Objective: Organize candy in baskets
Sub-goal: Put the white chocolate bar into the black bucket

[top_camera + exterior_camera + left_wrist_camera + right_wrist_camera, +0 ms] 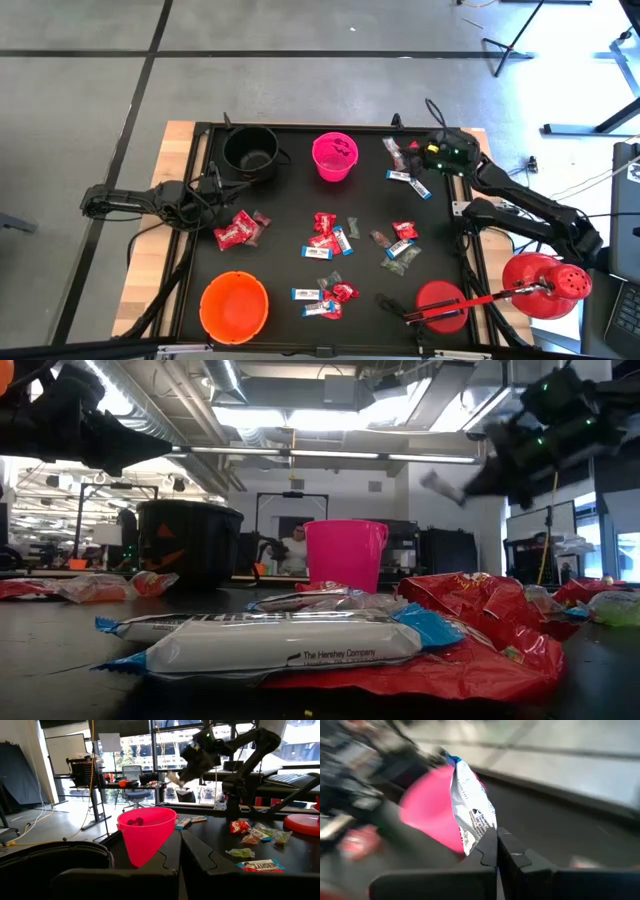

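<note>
My right gripper (pixel 497 837) is shut on a blue-and-white candy bar (pixel 467 800), held in the air to the right of the pink bucket (pixel 335 156), near the table's far edge. A black bucket (pixel 250 152) stands to the left of the pink one, and an orange bucket (pixel 235 305) stands at the near left. Red packets and blue-and-white bars (pixel 330 240) lie scattered over the middle of the black table. My left gripper (pixel 213 186) waits shut at the left edge, beside the black bucket, with nothing in it. My right gripper pinches one end of the bar (pixel 485 832) between its two fingertips. The fingers point toward the table's left, slanting a little down. The bar sticks out beyond the fingertips toward the pink bucket and is lifted clear of the table (pixel 440 485).
A large red domed object (pixel 548 282) and a red disc (pixel 440 305) sit at the near right. More candy lies near the far right (pixel 408 180) and at the left (pixel 238 230). The table has a raised dark frame (pixel 200 130).
</note>
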